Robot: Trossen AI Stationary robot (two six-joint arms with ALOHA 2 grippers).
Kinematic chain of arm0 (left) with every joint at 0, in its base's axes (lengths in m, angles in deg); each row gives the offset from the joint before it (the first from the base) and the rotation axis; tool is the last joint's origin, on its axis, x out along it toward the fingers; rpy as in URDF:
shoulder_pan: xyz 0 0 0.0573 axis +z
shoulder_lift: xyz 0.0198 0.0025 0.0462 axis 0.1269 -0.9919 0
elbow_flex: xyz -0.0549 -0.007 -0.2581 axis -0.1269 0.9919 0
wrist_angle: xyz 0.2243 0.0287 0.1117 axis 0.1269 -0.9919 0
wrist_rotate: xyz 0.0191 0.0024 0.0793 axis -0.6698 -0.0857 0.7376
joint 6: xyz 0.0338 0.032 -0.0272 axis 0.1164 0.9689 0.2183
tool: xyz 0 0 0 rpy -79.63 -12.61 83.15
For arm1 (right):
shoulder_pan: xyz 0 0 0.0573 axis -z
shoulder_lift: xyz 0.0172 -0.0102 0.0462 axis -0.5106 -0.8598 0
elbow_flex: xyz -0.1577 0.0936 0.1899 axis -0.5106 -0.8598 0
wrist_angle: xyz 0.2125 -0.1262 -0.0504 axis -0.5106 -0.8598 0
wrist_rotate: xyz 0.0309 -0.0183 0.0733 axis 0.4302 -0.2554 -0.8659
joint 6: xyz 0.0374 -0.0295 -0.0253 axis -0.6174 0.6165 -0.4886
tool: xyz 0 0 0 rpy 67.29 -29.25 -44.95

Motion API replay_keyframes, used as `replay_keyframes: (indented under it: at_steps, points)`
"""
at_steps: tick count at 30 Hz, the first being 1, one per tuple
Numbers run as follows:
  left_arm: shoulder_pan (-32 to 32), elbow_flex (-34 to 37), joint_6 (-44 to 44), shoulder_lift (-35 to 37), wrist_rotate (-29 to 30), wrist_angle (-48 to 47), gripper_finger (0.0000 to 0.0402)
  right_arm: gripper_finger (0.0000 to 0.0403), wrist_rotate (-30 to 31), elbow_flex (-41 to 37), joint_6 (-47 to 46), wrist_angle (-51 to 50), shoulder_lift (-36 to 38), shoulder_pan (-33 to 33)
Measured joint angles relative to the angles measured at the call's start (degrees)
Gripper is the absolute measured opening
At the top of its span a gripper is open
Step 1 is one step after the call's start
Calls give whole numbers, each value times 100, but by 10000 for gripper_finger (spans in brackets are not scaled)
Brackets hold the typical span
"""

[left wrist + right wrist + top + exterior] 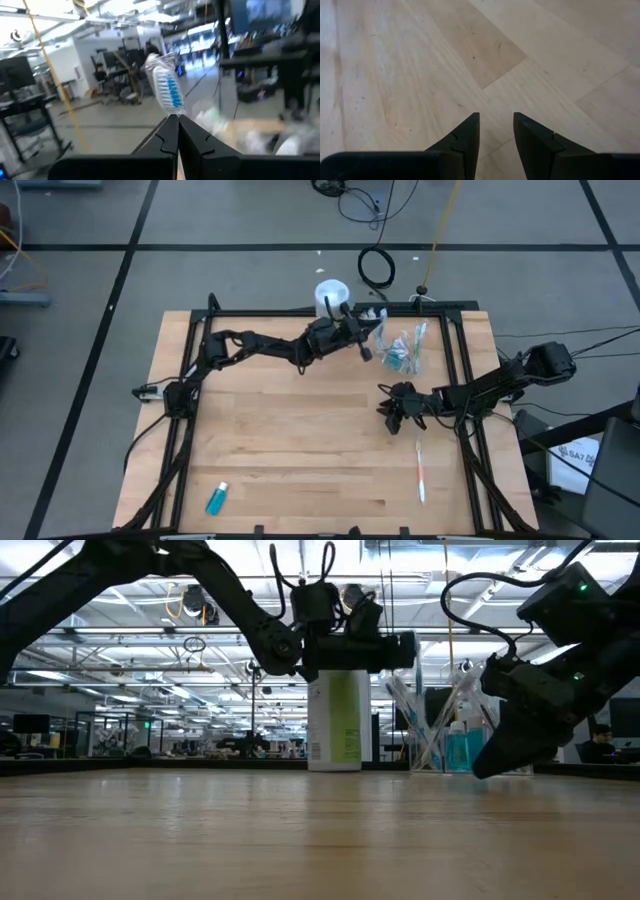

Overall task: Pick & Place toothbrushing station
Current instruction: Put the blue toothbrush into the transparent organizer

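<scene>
A clear plastic cup (403, 352) with several toothbrushes and teal tubes stands at the table's far right; it also shows in the low view (445, 745). My left gripper (360, 338) hovers just left of the cup and is shut on a toothbrush whose blue-and-white bristle head (167, 90) sticks out past the fingertips. My right gripper (398, 408) is open and empty, pointing down close over bare wood (496, 127), nearer than the cup. An orange-and-white toothbrush (420, 472) lies flat near the right front. A teal tube (217, 498) lies at the front left. My left gripper pinches the toothbrush between its two fingertips (170, 131), just below the bristle head (172, 111). The head stands out beyond the fingers, tilted, lifted clear of the table. The handle is hidden behind the fingers.
A white bottle with a green label (338, 720) stands at the far edge, right behind my left gripper (385, 648). Black frame rails (465, 370) run along the table's sides. Open wood (300, 440) spans the middle and front of the table.
</scene>
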Motion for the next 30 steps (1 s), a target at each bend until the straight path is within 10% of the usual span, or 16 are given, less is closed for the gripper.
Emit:
replay_keyframes:
  at_steps: [30]
  points:
    - [-284,9,145,35,607,-2128,5,114,5,0,-195,-6,0,-2]
